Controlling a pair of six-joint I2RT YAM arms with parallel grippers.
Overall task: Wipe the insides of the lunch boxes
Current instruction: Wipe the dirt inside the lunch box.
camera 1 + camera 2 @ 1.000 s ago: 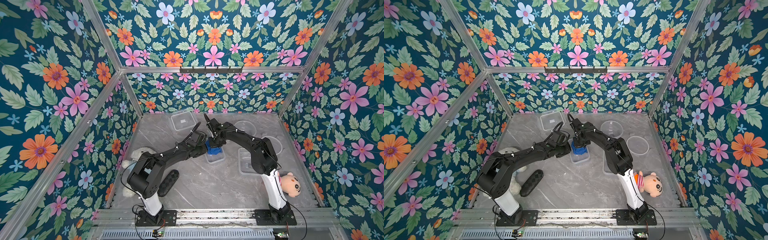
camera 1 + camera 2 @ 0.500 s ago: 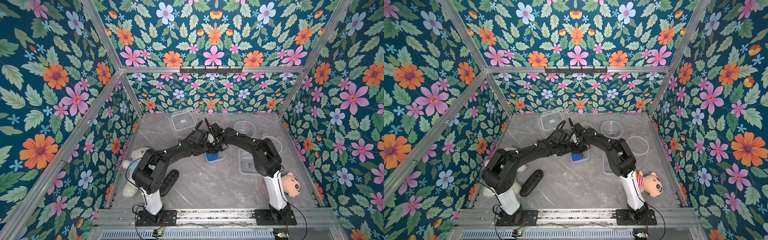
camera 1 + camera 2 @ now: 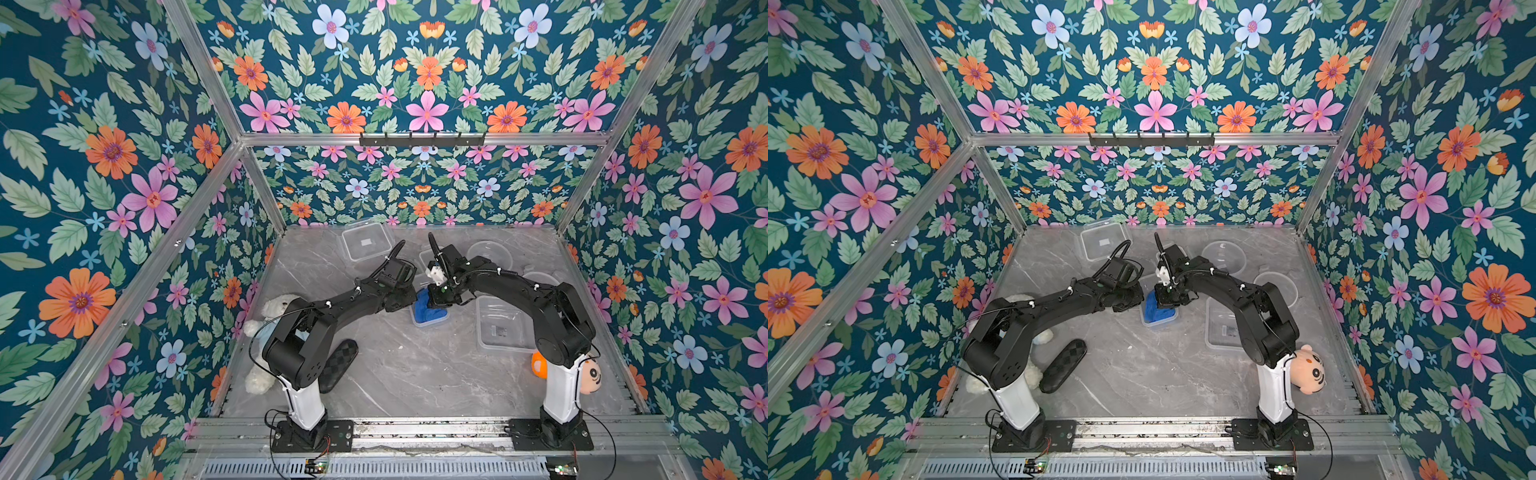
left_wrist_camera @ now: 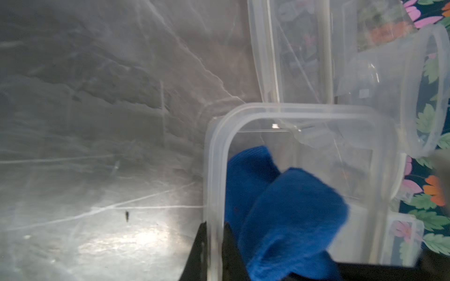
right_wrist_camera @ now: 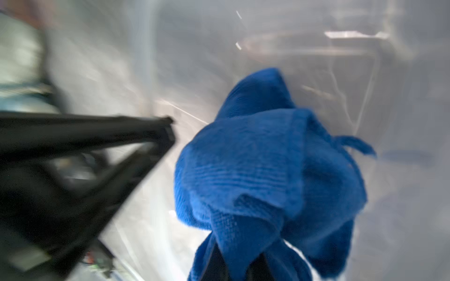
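Your left gripper (image 4: 213, 243) pinches the small lunch box (image 4: 304, 113) wall; hold steady. Your right gripper (image 5: 237, 265) squeezes the blue cloth (image 5: 267, 165); rub every corner.

Surface: one table (image 3: 415, 374), grey marble-pattern top with pale veins.

Items resting directly on it, seen in both top views:
- Centre: small box (image 3: 430, 322), clear, upright.
- Just behind it: flat lid (image 4: 297, 53), clear.
- Right of centre: large box (image 3: 500, 328), clear, upright, apart from the small box.
- Back right: round box (image 3: 488, 253), mouth up; a round lid (image 3: 540, 277) lies nearer the right wall.
- Back left: square container (image 3: 368, 245); box or lid cannot be told.
- Left edge: white teddy (image 3: 272, 305), with a black checkered pad (image 3: 338, 361) beside it.
- Front right: doll (image 3: 590, 374), by the wall.
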